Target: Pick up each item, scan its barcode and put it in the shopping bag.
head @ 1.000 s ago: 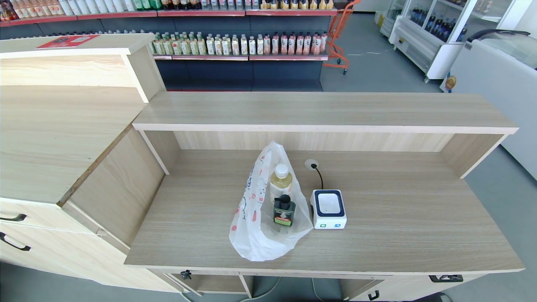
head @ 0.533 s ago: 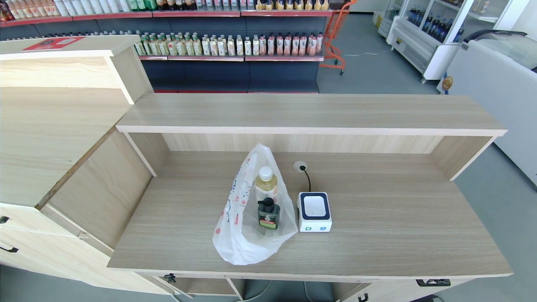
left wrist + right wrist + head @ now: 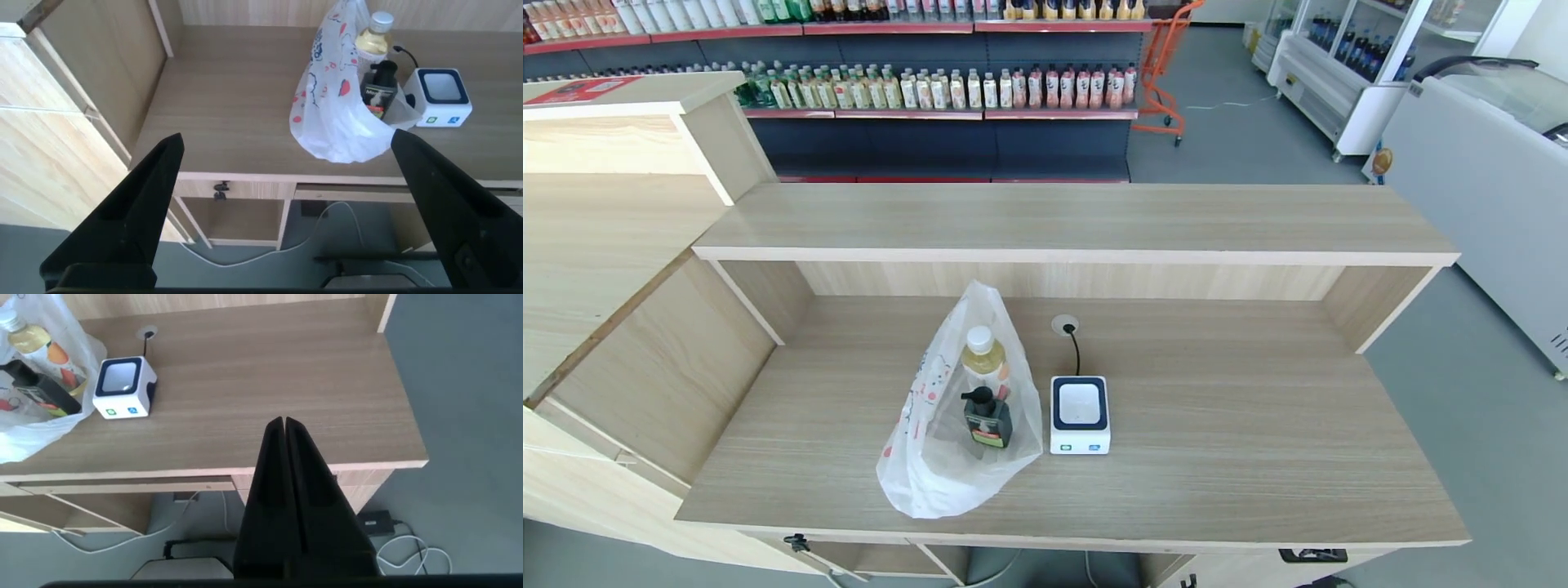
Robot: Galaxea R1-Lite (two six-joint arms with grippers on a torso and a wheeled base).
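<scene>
Scanner sits beside the shopping bag. Back from it, the left gripper gapes wide and empty, and the right gripper is pinched shut on nothing. The camera and both grippers have moved.

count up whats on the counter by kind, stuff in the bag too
bottles: 2, the yellow drink bottle and the dark pump bottle, both standing inside the bag
shopping bag: 1
scanner: 1, right beside the bag
total: 4
</scene>
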